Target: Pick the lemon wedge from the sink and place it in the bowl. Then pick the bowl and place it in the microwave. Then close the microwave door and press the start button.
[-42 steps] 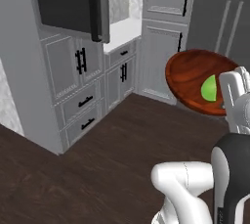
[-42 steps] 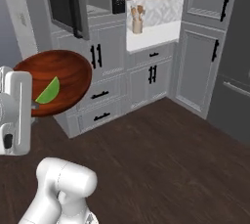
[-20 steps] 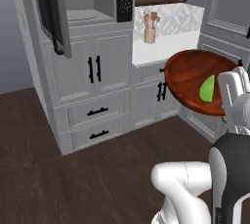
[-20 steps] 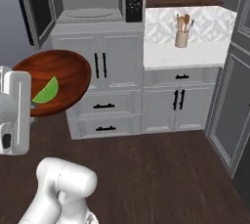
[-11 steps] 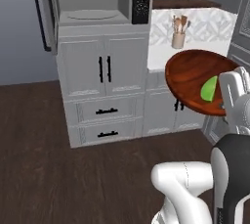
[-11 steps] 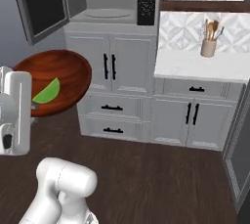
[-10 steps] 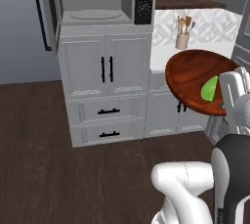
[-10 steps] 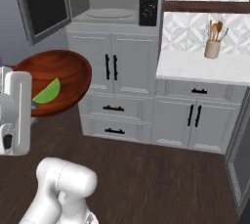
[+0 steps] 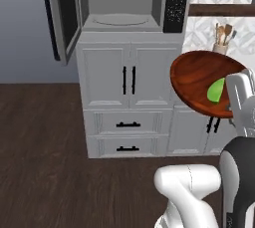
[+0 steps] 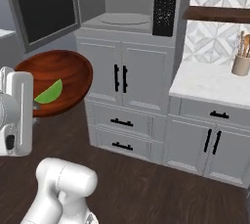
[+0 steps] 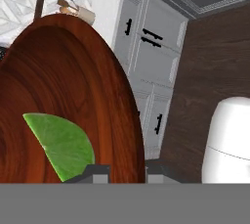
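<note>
Hand view shows the gripper (image 11: 127,171) with its fingers clamped on the rim of the bowl (image 11: 63,96), one tip on each side of the edge. Inside the bowl lies the lemon wedge (image 11: 61,145), close to that rim. Ahead, the microwave (image 10: 129,0) stands with its door (image 10: 44,8) swung out left, and bare dark floor (image 9: 45,157) lies between.

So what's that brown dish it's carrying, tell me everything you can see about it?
The bowl is wide, shallow and round, glossy reddish-brown with a wood-like grain. It is held off the ground, tilted, with the gripper clamped on its rim. A bright green lemon wedge lies inside, near the gripped edge. It hangs before the grey cabinets, below the open microwave.
</note>
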